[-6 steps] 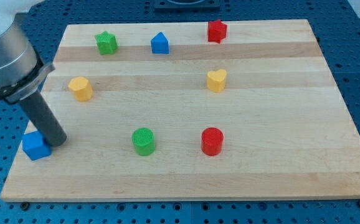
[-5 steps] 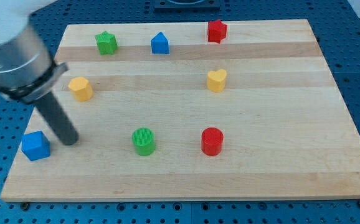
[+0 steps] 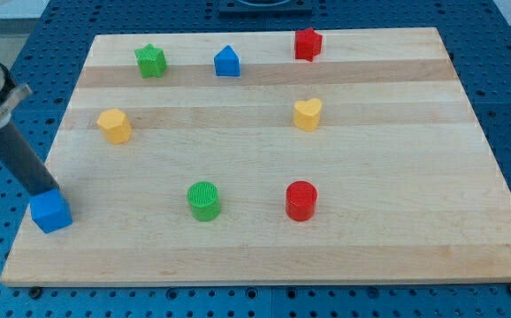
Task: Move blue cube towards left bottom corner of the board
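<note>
Since the earlier frames, my tip (image 3: 43, 190) is shifted from the blue cube's (image 3: 50, 212) right side to its upper-left edge, touching it. No pincer is fitted; nothing is held. The cube is placed near the worktop's (image 3: 264, 247) bottom-left corner. The yellow block (image 3: 114, 125) and green cylinder (image 3: 204, 200) are set well apart.

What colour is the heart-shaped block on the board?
Yellow: the heart-shaped block shows clearly in the camera view, right of centre.
</note>
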